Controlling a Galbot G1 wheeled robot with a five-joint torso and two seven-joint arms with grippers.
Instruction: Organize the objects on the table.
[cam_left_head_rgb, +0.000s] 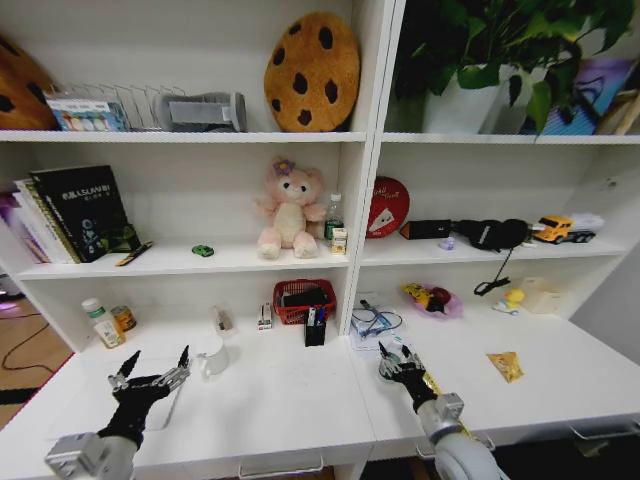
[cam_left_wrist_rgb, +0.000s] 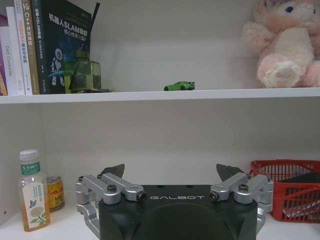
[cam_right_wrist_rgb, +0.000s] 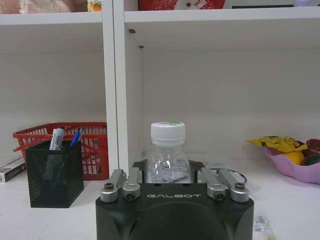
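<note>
My right gripper (cam_left_head_rgb: 400, 362) (cam_right_wrist_rgb: 167, 176) is shut on a small clear bottle (cam_left_head_rgb: 397, 354) (cam_right_wrist_rgb: 167, 145) with a white cap, held upright just above the white table (cam_left_head_rgb: 290, 400) right of centre. Blue pens (cam_right_wrist_rgb: 75, 138) stand in a black mesh holder (cam_left_head_rgb: 315, 329) (cam_right_wrist_rgb: 54, 172) beyond it. My left gripper (cam_left_head_rgb: 150, 378) (cam_left_wrist_rgb: 171, 171) hangs open over the table's left part, with nothing between its fingers. A tiny green toy car (cam_left_head_rgb: 203, 251) (cam_left_wrist_rgb: 179, 86) sits on the shelf above, left of the pink plush bear (cam_left_head_rgb: 290, 210).
A red basket (cam_left_head_rgb: 304, 298) (cam_left_wrist_rgb: 290, 187) stands at the back of the desk. A tea bottle (cam_left_wrist_rgb: 34, 192) and a can (cam_left_wrist_rgb: 55, 192) are at the far left. A pink fruit bowl (cam_left_head_rgb: 432, 299) and a yellow packet (cam_left_head_rgb: 505, 365) lie on the right half. Books (cam_left_head_rgb: 75, 212) stand at the left end of the left middle shelf.
</note>
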